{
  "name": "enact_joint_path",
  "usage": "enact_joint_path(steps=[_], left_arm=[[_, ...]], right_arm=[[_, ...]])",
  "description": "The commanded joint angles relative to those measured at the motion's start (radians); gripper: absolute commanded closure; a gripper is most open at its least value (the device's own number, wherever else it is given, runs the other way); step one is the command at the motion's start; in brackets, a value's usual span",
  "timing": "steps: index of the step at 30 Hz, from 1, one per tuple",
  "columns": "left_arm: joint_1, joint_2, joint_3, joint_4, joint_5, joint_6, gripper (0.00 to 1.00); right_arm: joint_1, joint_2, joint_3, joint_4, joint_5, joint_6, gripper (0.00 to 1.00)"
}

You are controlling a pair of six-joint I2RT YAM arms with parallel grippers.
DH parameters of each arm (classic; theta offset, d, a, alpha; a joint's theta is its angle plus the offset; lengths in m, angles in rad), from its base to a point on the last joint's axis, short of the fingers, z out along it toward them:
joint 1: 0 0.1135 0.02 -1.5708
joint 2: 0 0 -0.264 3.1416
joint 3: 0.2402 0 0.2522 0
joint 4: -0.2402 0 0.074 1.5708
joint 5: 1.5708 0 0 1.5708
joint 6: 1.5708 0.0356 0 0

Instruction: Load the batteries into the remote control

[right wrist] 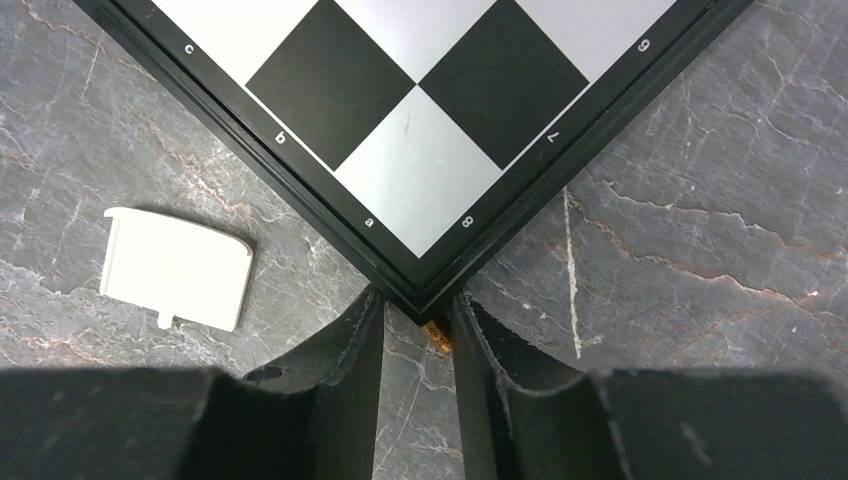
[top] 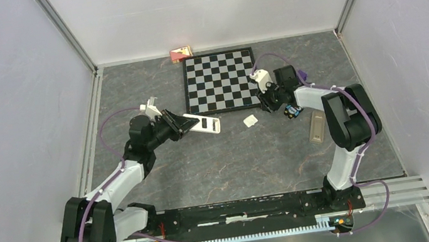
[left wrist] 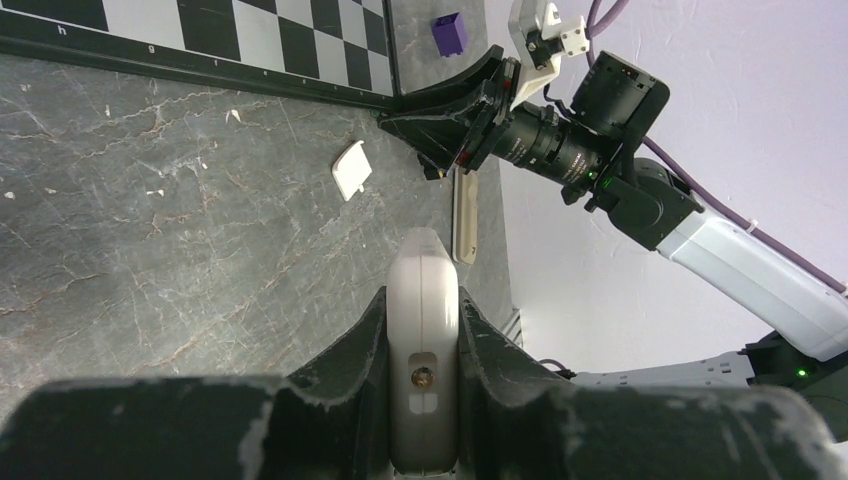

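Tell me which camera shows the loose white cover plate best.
Right wrist: the white cover plate lies large and sharp beside the chessboard corner, its tab visible. Left wrist shows it smaller; the top view, just a tiny white patch.

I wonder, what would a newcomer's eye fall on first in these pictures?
Probably the chessboard at the far middle of the table. Next, the white remote clamped in the left gripper, left of centre, and the right gripper poised at the board's near right corner, a loose white cover lying between them.
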Motion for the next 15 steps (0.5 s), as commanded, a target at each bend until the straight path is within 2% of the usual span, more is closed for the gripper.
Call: enact_joint_path(steps=[1,8,15], left_arm=[[0.006,0.001,0.025,0.042,0.027,0.041,0.98],[0.006,-0.018,0.011,0.045,0.029,0.044,0.98],[0.006,-0.031,0.001,0.045,0.03,0.046,0.98]], right_arm=[[0.0,0.038,0.038,-0.081,-0.008,0.032,0.67],[-0.002,0.011,0.0,-0.122,0.089,0.128,0.7],[0.009,-0.024,-0.004,-0.222,0.161,0.124,0.81]])
